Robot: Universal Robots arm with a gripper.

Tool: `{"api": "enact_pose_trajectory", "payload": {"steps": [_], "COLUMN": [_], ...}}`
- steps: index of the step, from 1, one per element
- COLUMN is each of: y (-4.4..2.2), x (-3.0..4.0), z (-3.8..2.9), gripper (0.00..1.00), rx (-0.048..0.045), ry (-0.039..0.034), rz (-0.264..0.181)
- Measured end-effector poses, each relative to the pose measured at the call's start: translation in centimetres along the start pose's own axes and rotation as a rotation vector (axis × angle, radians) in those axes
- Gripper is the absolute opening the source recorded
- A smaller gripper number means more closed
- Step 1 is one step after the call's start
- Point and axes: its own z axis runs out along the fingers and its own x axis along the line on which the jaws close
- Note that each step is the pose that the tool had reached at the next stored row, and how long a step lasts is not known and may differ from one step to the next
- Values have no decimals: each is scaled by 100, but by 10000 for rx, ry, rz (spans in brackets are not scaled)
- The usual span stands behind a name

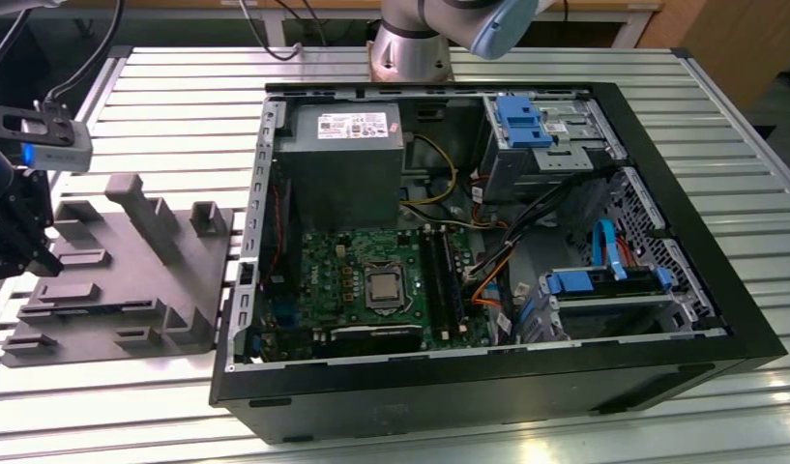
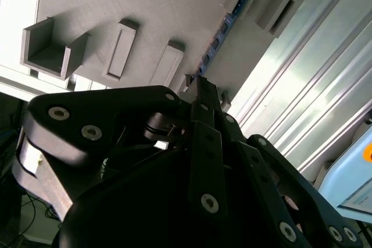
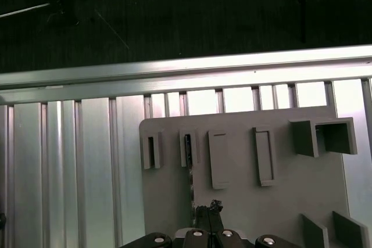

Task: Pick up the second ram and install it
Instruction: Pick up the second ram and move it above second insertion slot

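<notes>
ribbed metal tabletop (image 1: 162,87). an open computer case (image 1: 743,319) sits on the exterior view's right, a grey slotted holder (image 1: 124,280) on its left. the end effector (image 1: 11,227) hangs at the holder's left edge, well apart from the case.

in the second wrist view the ram (image 2: 218,40) stands on edge in a holder slot, with the end effector's tip just at its near end. the end effector is shut, but not clenched on it.

judgement: early, at the pick-up. the ram is not lifted out, and it is not seated in the motherboard (image 1: 368,280).
</notes>
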Motion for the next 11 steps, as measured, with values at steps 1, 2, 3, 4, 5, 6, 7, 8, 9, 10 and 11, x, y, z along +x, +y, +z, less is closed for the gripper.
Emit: {"api": "enact_pose_trajectory", "payload": {"steps": [1,2,3,4,5,6,7,8,9,10,11], "y": [0,0,0,-1,-1,-1,-1,-1,-1,-1,-1], "x": [0,0,0,0,0,0,0,0,0,0,0], "z": [2,5,7,10,13,15,18,21,24,27,31], "gripper": [11,11,11,11,11,11,11,11,11,11,11], "rx": [-1,0,0,1,1,0,1,1,1,1,1], "ry": [0,0,0,-1,-1,-1,0,-1,0,0,-1], "rz": [0,0,1,0,0,0,0,0,0,0,0]}}
